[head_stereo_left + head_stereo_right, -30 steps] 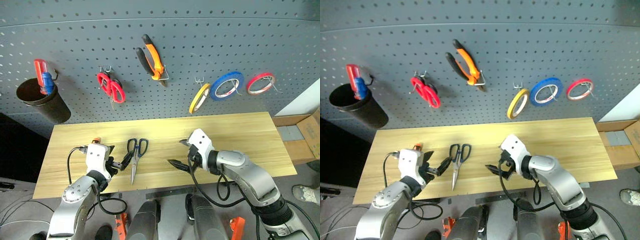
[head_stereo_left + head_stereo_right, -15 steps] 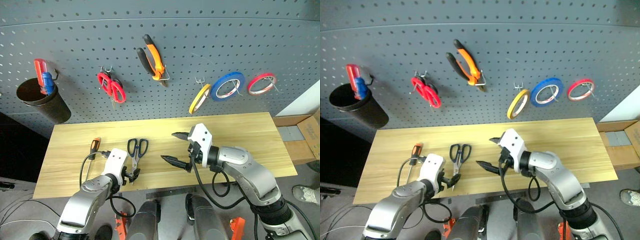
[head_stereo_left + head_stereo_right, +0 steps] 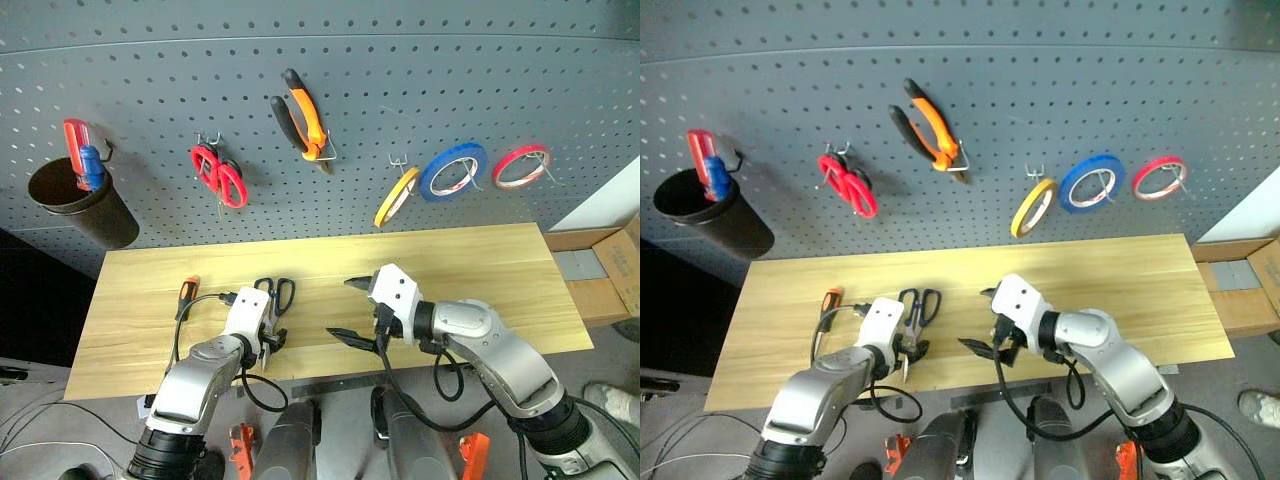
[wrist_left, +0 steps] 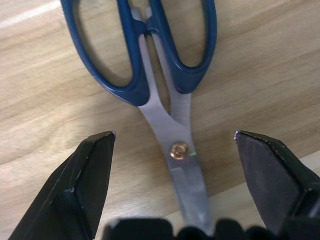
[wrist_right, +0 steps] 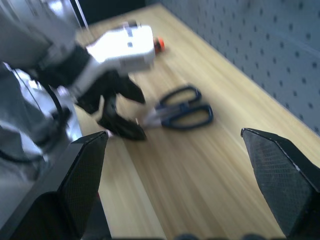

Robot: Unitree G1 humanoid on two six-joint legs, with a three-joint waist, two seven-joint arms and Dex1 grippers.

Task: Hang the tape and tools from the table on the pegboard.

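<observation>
The dark-blue-handled scissors (image 4: 165,75) lie on the table (image 3: 480,270). My left gripper (image 3: 268,348) hangs open and tipped down over their blades, a finger on either side of the pivot, neither touching. My right gripper (image 3: 340,308) stands open and empty a little to the right of them. An orange-and-black screwdriver (image 3: 187,294) lies to the left of the scissors. On the pegboard (image 3: 450,80) hang the orange-and-black pliers (image 3: 303,118) and the yellow tape (image 3: 398,196).
Also hooked on the board are red scissors (image 3: 220,175), a blue tape roll (image 3: 453,172) and a thin red one (image 3: 520,166). A black cup (image 3: 80,200) at the left holds red-and-blue screwdrivers. A cardboard box (image 3: 610,275) sits beyond the table's right end.
My left gripper has moved right from beside the screwdriver and sunk, tipping downward, until it straddles the scissors' blades. The right gripper has stayed about where it was, still open.
</observation>
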